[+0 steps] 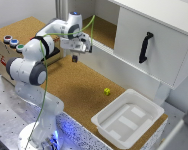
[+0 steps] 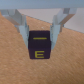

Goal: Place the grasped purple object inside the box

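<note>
— Nearest item? White box [image 1: 128,118], shallow, at cork surface [image 1: 84,87] edge.
— Purple object [image 2: 39,46]? Clamped between end effector [image 1: 74,58] fingers [image 2: 20,21], raised above surface, well apart from box.
— Other? Yellow cube [image 1: 107,91], near box.

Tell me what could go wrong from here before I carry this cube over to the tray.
1. The purple object is held only near its top by the gripper; a fast swing might loosen it.
2. The small yellow cube lies on the cork roughly between the gripper and the box; a low path could knock it.
3. The box sits at the table's corner, with low walls, so a high or off-centre release might bounce the cube out.
</note>
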Robot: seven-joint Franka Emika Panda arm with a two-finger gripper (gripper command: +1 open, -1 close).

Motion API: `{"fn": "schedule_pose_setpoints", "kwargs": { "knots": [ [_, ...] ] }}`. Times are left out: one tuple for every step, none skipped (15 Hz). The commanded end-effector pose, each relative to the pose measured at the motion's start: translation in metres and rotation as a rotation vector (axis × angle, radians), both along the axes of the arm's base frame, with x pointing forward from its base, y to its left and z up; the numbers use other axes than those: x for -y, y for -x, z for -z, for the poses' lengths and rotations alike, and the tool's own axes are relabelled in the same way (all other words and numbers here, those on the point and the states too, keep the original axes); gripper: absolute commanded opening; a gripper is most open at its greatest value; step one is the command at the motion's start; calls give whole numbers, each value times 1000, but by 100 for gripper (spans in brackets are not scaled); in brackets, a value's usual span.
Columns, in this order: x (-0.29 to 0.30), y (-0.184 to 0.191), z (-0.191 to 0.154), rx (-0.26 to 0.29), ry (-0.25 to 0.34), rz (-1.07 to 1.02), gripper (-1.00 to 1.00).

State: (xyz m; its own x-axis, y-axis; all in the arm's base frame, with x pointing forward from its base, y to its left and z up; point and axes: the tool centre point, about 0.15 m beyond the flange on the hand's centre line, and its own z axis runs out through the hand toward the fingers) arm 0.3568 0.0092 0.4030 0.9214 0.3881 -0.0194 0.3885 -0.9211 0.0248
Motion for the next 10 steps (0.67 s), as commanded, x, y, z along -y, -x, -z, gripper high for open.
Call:
{"fn": "schedule_pose_setpoints", "kwargs": {
  "knots": [
    [122,-14,48,54,-118,17,-100],
    [138,-18,45,68,-127,5,-100],
    [163,-24,44,73,-111,-13,-100],
    [180,-29,44,79,-100,-28,-100],
    [204,-36,47,82,-108,-38,-100],
    [225,-41,51,80,-111,-47,-100],
    [245,-47,54,74,-118,-46,-100],
    [264,-52,56,73,-111,-43,-100],
    [283,-56,59,71,-111,-33,-100],
    [300,-60,63,74,-110,-23,-100]
  ]
}}
